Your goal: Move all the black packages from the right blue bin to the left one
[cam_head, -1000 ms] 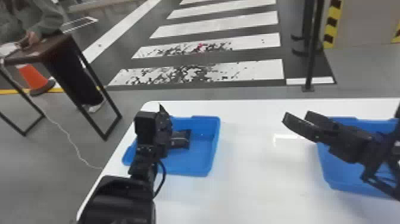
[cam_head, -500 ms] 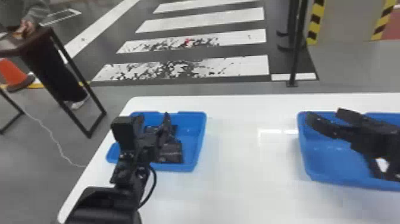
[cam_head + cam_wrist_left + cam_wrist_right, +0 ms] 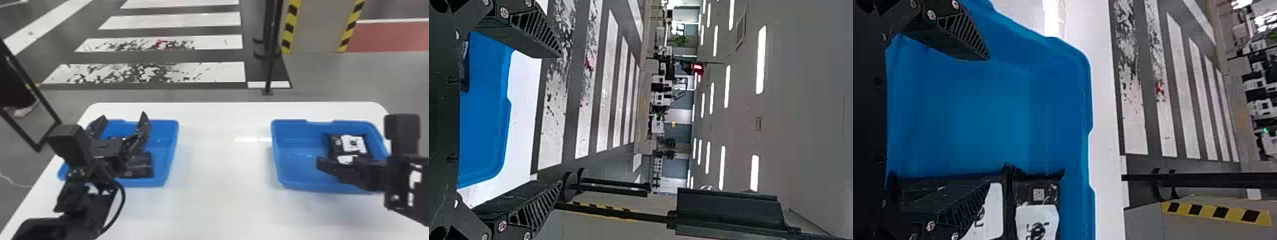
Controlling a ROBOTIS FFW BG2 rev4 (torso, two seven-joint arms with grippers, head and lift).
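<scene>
On the white table [image 3: 223, 204], you had two blue bins, one at the centre-left of the head view and one at the centre-right. In the right bin [image 3: 277, 153] lay two black packages with white labels, one just beside the other: the far package [image 3: 335, 143] sat towards the bin's right side, and the near package [image 3: 995, 217] was partly hidden by your gripper. The rest of that bin's floor showed bare blue. The left bin [image 3: 170, 153] held a dark package [image 3: 142, 164] low in its middle, with more black material behind your gripper, too covered to count. Your right arm came in from the right edge, its right gripper [image 3: 354, 172] reaching leftwards across the bin. Its jaws stood wide with nothing between them, one finger [image 3: 960, 202] crossing over the near package; you could not tell whether it touched. Your left arm rose from the lower left corner, and its left gripper [image 3: 123, 118] pointed up the frame over the left bin, jaws wide and empty.
</scene>
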